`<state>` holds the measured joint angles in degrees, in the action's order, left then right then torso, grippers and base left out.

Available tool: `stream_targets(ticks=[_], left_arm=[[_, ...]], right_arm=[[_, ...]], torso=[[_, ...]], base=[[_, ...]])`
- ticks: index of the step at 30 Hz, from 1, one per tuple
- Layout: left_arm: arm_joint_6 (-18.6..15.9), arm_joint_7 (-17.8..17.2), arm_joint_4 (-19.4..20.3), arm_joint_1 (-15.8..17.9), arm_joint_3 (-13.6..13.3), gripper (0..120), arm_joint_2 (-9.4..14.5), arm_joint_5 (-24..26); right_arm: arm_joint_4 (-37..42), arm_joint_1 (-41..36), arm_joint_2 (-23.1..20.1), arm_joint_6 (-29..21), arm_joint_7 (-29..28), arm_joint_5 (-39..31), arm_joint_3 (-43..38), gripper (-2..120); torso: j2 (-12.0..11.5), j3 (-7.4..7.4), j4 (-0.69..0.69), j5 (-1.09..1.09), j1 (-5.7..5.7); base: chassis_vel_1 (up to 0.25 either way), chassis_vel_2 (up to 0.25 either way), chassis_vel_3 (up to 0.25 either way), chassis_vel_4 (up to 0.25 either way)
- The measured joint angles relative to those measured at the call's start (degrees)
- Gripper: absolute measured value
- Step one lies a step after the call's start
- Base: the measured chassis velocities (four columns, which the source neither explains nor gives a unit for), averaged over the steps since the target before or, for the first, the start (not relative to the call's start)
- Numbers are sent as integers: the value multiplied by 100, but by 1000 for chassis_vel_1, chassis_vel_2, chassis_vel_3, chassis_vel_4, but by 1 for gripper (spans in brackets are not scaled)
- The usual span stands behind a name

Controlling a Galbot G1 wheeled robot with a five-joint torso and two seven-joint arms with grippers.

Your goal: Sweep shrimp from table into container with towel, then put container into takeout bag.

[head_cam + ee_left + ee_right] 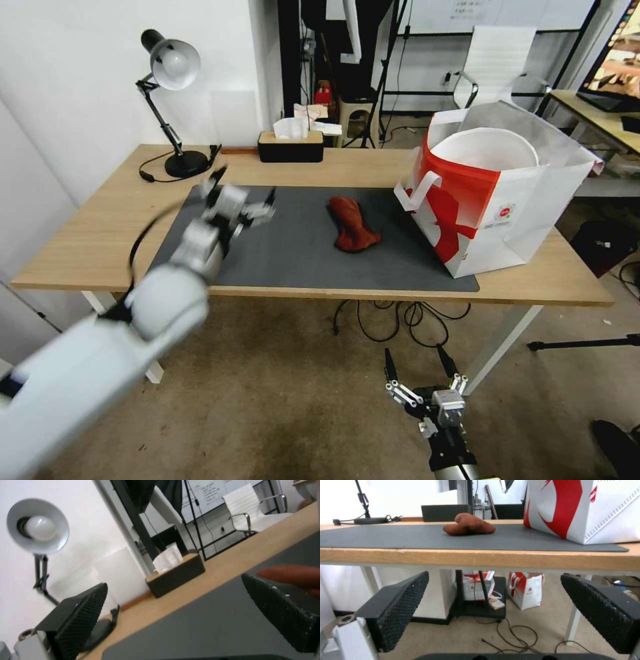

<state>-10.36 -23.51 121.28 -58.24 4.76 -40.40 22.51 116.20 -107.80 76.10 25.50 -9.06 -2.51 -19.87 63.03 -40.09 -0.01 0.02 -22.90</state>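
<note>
Your container (492,148) is already sitting in the bag (507,200); the towel (350,225) is lying loose on the mat (300,260). Both grippers, left (243,193) over the mat and right (420,367) below the table (80,247), are hanging spread and empty.

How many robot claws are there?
2. The left claw is open above the grey mat, away from the towel. The right claw is open below the table edge.

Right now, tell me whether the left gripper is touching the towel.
Apart. In the head view the left gripper, fingers open, hovers over the mat's left end, with bare mat between it and the towel.
</note>
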Motion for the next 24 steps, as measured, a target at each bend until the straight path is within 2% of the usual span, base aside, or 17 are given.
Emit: stream_targets(ticks=[1,4,5,7,8,9,10,11,12,13,14,15,16,17,19,21,24], left_arm=[[0,0,0,0,0,100,0,0],[139,52,175,-861,500,100,-377,-398],[139,52,175,-861,500,100,-377,-398],[203,105,258,-1286,718,100,-601,-614],[311,193,300,-1642,887,100,-809,-844],[311,193,300,-1642,887,100,-809,-844],[452,306,324,-2001,1028,100,-1050,-1088],[497,352,330,-2162,1070,100,-1156,-1190],[615,440,331,-2535,1129,100,-1427,-1423],[615,440,331,-2535,1129,100,-1427,-1423],[726,520,311,-2850,1162,100,-1668,-1615],[781,552,290,-2977,1179,100,-1762,-1689],[1035,707,185,-3375,1238,100,-2048,-1868],[1207,842,102,-3604,1286,100,-2204,-1953],[1277,897,65,-3688,1304,100,-2255,-1978],[1657,1149,-124,-4070,1379,100,-2498,-2117],[1825,1223,-224,-4229,1412,100,-2627,-2209]], right_arm=[[0,0,0,0,0,0,0,100],[7,14,-60,-7,0,-20,-35,100],[7,14,-60,-7,0,-20,-35,100],[31,1,-66,-7,2,-23,-47,100],[54,-21,-65,-7,6,-23,-55,100],[54,-21,-65,-7,6,-23,-55,100],[75,-42,-70,-7,11,-23,-74,100],[85,-49,-81,-6,13,-28,-88,100],[106,-58,-121,-2,17,-66,-128,100],[106,-58,-121,-2,17,-66,-128,100],[121,-64,-169,5,30,-120,-163,100],[129,-67,-195,10,43,-148,-181,100],[148,-76,-252,30,78,-216,-223,100],[166,-80,-284,57,102,-246,-250,100],[173,-80,-296,73,116,-261,-263,100],[202,-75,-354,110,250,-417,-342,100],[225,-66,-403,111,366,-541,-393,100]], torso=[[0,0,0,0,0],[0,-1,-2,-1,-1],[0,-1,-2,-1,-1],[0,0,-1,-1,-1],[0,0,0,0,-1],[0,0,0,0,-1],[0,0,-1,-2,-1],[0,-1,0,-2,-1],[0,-1,1,-1,-1],[0,-1,1,-1,-1],[0,-1,2,-2,-1],[0,-1,1,-2,-1],[0,-1,2,0,-1],[0,-1,2,-1,-1],[0,0,1,-1,-1],[0,-1,1,-1,-1],[0,-1,1,-1,-1]], base=[[0,0,0,0],[0,0,0,0],[0,0,0,0],[0,0,0,0],[0,0,0,0],[0,0,0,0],[0,0,0,0],[0,0,0,0],[0,0,0,0],[0,0,0,0],[0,0,0,0],[0,0,0,0],[0,0,0,0],[0,0,0,0],[0,0,0,0],[0,0,0,0],[0,0,0,0]])
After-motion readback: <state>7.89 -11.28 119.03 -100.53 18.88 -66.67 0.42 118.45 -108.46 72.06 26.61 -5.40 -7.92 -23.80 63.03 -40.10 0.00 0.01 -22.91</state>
